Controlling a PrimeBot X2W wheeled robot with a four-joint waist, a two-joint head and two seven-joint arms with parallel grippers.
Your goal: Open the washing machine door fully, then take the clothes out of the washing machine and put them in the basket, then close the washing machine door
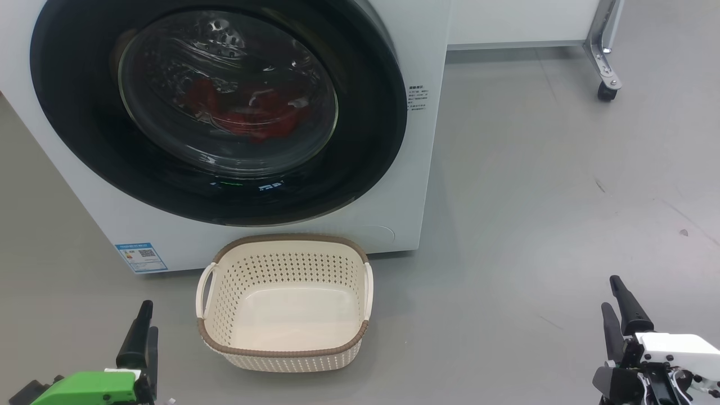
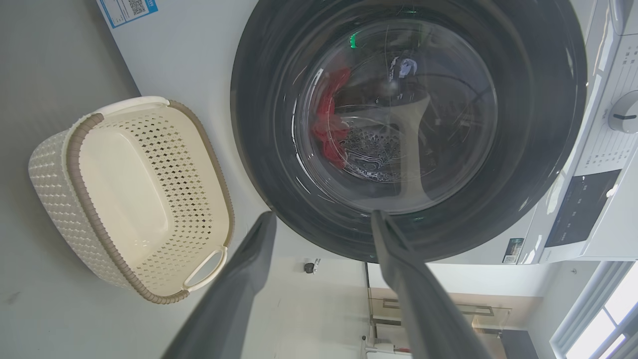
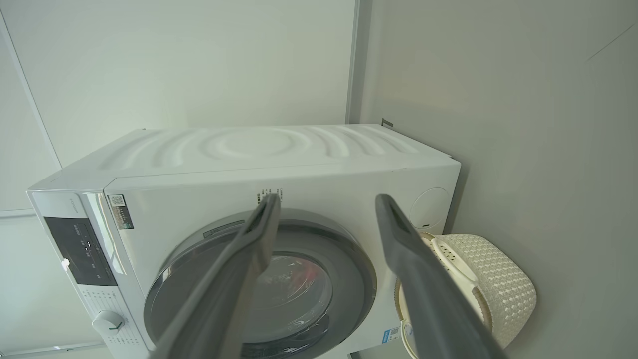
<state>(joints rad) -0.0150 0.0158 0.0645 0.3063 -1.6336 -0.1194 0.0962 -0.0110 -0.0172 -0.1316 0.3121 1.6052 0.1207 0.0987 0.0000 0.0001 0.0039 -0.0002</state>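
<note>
**Left pincer** (image 1: 147,318): the two dark fingers stand apart, with nothing between them and touching nothing. It hangs low on the left over the grey floor (image 1: 534,197), just beside the near left corner of the basket (image 1: 292,360). In the left wrist view its fingers point at the door (image 1: 84,112), well short of it.

**Right pincer** (image 1: 610,292): its fingers are likewise spread and it holds nothing. It is low on the right, well apart from the basket. In the right wrist view its fingers frame the machine (image 1: 422,169) from a distance.

**Basket:** it stands upright on the floor, close before the machine's front and under the door, with its cream bottom in plain view. Whether its far rim touches the machine cannot be told.

**Door:** it lies shut, flat against the machine's front.

**Clothes** (image 1: 247,115): a red heap seen through the glass, lying low in the drum. The shut door stands between them and both pincers.

**Surroundings:** a blue sticker (image 1: 140,257) sits low on the front, left of the basket. A dark control panel (image 2: 580,207) and a knob (image 2: 623,112) sit on the machine's upper front. A metal leg on a castor (image 1: 604,56) stands on the floor, well off to the machine's right.
</note>
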